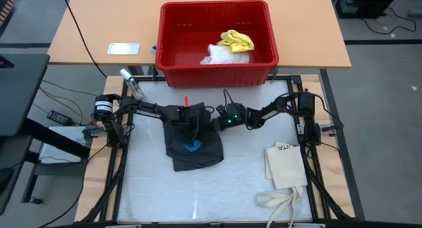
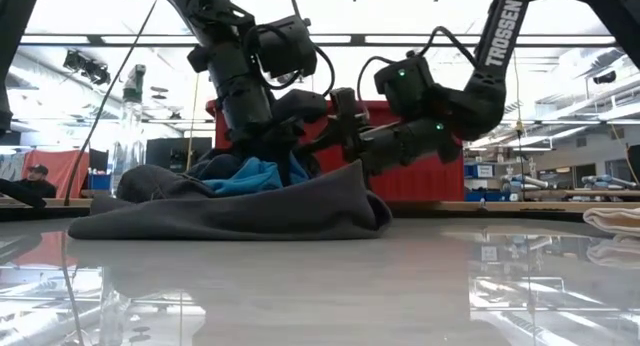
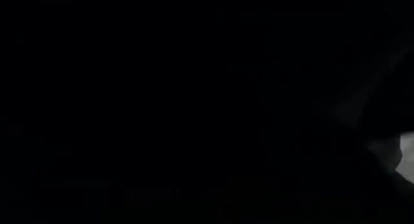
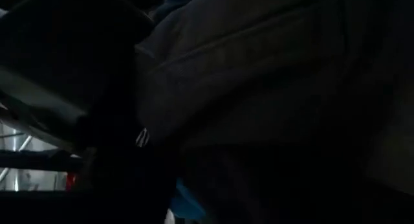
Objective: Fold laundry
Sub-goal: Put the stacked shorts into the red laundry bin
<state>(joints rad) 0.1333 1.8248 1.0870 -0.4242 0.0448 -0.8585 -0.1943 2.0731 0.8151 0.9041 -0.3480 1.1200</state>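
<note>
High view: grey shorts (image 1: 194, 147) lay mid-desk (image 1: 151, 188), blue cloth (image 1: 192, 146) on top; left pincer (image 1: 188, 116) and right pincer (image 1: 221, 122) both met the far edge, left nearer. Low view: both arms reached down, elbows raised. Wrist views: dark; pincer state indeterminable.

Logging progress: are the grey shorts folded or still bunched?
Bunched: the grey shorts lie in a rumpled heap with blue cloth poking out, both arms at their far edge.
</note>
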